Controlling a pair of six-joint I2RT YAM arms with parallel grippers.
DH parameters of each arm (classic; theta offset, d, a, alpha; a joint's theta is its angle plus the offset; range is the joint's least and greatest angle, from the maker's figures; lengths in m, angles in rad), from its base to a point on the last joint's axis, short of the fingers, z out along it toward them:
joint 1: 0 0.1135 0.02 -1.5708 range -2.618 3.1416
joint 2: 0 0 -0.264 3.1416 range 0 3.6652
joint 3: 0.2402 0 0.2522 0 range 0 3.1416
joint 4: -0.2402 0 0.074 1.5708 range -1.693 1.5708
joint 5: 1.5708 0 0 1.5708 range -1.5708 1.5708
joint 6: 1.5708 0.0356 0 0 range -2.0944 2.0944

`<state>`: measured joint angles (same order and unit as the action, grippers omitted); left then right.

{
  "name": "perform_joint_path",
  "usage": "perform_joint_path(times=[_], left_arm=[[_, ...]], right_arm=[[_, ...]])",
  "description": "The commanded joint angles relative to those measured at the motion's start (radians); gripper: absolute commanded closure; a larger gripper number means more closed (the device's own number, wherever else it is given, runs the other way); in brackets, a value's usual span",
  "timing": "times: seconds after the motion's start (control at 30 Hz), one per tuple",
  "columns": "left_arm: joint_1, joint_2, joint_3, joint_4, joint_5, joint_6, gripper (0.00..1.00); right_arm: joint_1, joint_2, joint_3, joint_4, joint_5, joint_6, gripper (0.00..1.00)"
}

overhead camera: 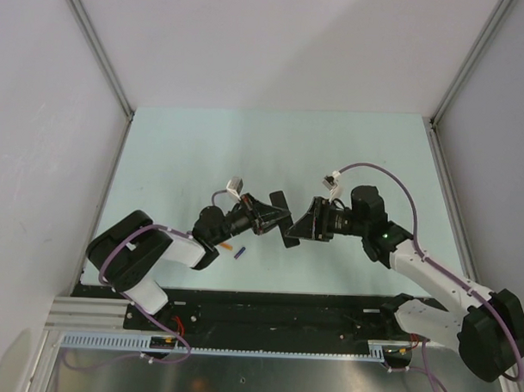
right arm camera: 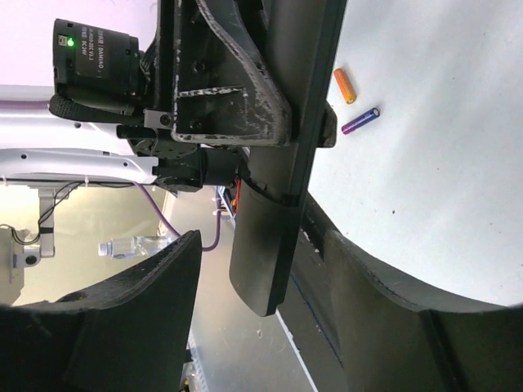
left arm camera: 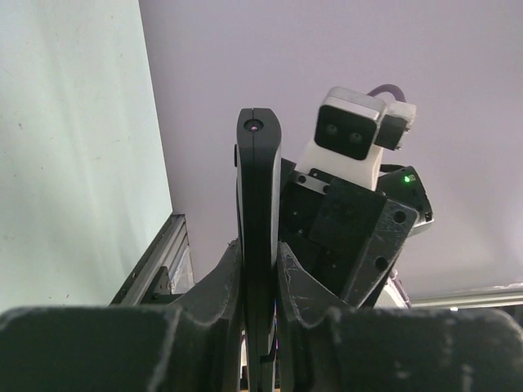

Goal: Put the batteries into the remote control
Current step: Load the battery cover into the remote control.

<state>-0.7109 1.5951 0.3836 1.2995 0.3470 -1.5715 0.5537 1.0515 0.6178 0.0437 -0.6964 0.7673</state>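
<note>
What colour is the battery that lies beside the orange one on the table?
The battery is purple; the right wrist view shows it best.

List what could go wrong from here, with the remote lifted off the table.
1. The left gripper holds the remote control in mid-air, much of it sticking out past its fingers. A push from the open right gripper, whose fingers flank it, could twist it or make it slip.
2. The orange battery and purple battery lie loose on the table near the left arm; a low move might send them rolling.
</note>
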Motion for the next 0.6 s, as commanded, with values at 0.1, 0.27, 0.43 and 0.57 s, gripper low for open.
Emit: perform_joint_path(times=[0.1, 0.27, 0.43, 0.57], left_arm=[[0.001, -0.052, 0.031, 0.365, 0.020, -0.013, 1.00], [0.001, -0.061, 0.034, 0.365, 0.026, -0.012, 1.00], [-0.001, -0.072, 0.031, 0.365, 0.023, -0.012, 1.00], [-0.001, -0.080, 0.031, 0.365, 0.024, -0.012, 1.00]], right_arm=[[-0.003, 0.036, -0.018, 0.107, -0.060, 0.044, 0.39], [-0.001, 0.056, -0.023, 0.131, -0.068, 0.061, 0.46], [0.000, 0.070, -0.029, 0.142, -0.071, 0.069, 0.51], [0.002, 0.077, -0.043, 0.153, -0.074, 0.082, 0.57]])
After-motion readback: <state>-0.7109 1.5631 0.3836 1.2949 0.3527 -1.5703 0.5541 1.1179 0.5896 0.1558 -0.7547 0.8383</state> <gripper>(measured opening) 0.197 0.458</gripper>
